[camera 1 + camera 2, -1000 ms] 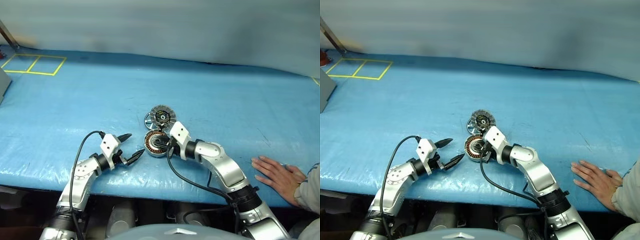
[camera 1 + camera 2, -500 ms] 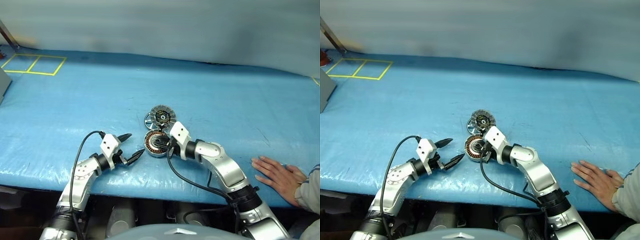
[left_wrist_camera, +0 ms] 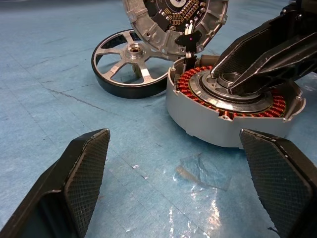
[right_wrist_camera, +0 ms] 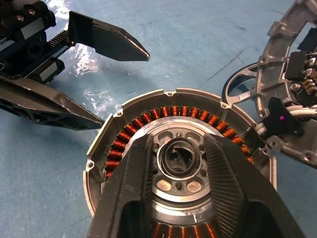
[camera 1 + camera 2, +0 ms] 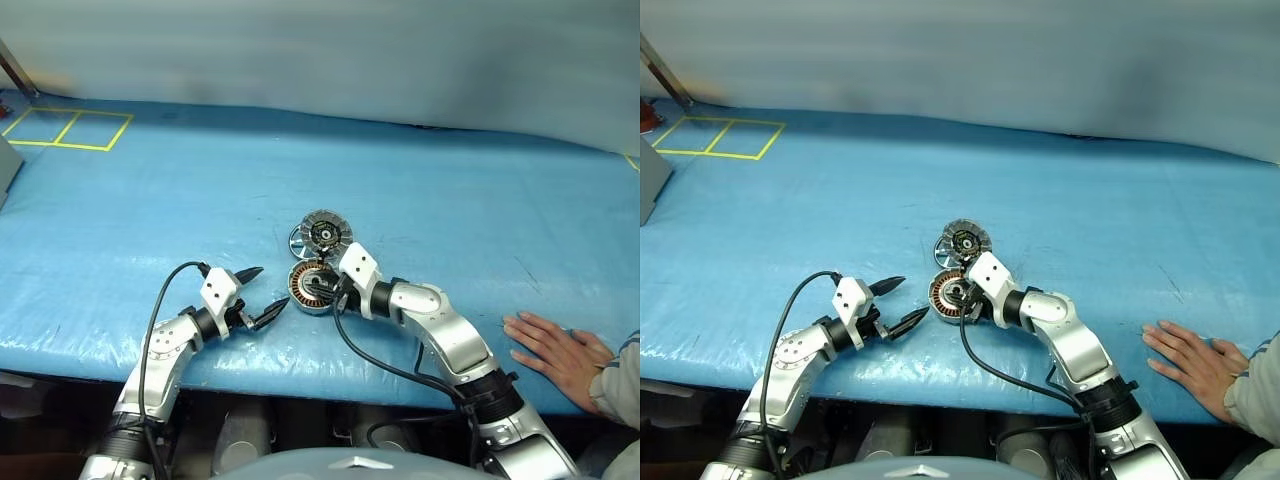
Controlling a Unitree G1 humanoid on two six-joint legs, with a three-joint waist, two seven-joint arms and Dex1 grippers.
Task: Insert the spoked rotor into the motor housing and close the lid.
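Note:
The motor housing (image 5: 312, 288), a silver cup with copper windings, lies on the blue table cover near the front. Its lid (image 5: 326, 235) stands tilted open behind it on the hinge. Beside the lid, the spoked rotor (image 3: 130, 63) lies flat on the cover. My right gripper (image 4: 178, 144) hangs over the housing (image 4: 173, 163), open, its fingers (image 4: 126, 193) straddling the central hub with nothing held. Left of the housing, my left gripper (image 5: 262, 295) is wide open and empty, pointing at the housing (image 3: 233, 106).
A person's hand (image 5: 555, 345) rests flat on the table near the front right edge. Yellow tape squares (image 5: 70, 130) mark the back left corner, and a grey object (image 5: 5, 165) sits at the left edge.

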